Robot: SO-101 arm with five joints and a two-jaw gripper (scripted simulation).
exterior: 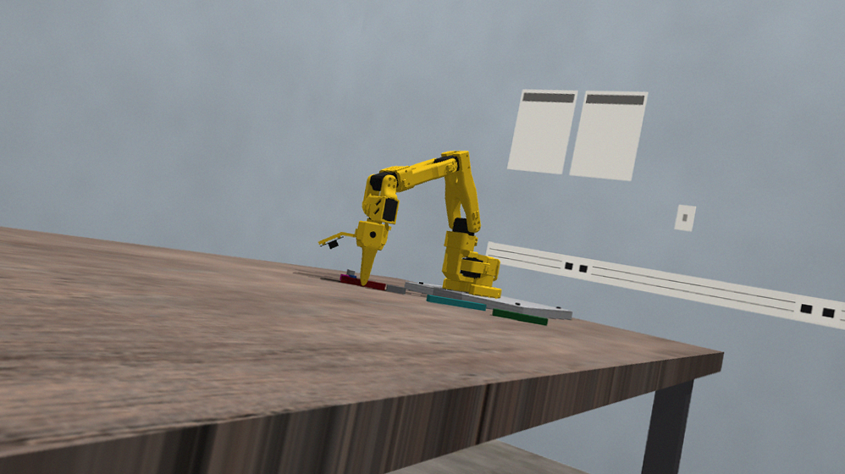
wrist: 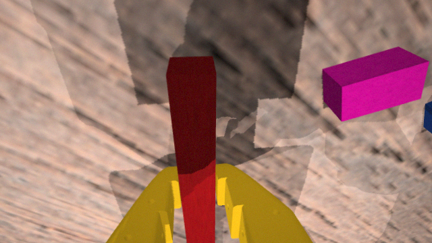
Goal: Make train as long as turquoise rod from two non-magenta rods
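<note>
My gripper (wrist: 197,189) is shut on the red rod (wrist: 194,135), which runs straight out between the yellow jaws in the wrist view. In the exterior view the gripper (exterior: 364,279) points down at the table with the red rod (exterior: 357,281) low at its tip. A grey rod (exterior: 396,289) lies just right of it. The turquoise rod (exterior: 455,302) and a green rod (exterior: 519,317) lie flat in front of the arm's base. A magenta rod (wrist: 374,82) lies to the right in the wrist view, apart from the red rod.
A blue rod (wrist: 428,116) shows at the right edge of the wrist view, beside the magenta rod. The arm's grey base plate (exterior: 488,299) sits behind the turquoise and green rods. The table's right edge lies beyond the green rod.
</note>
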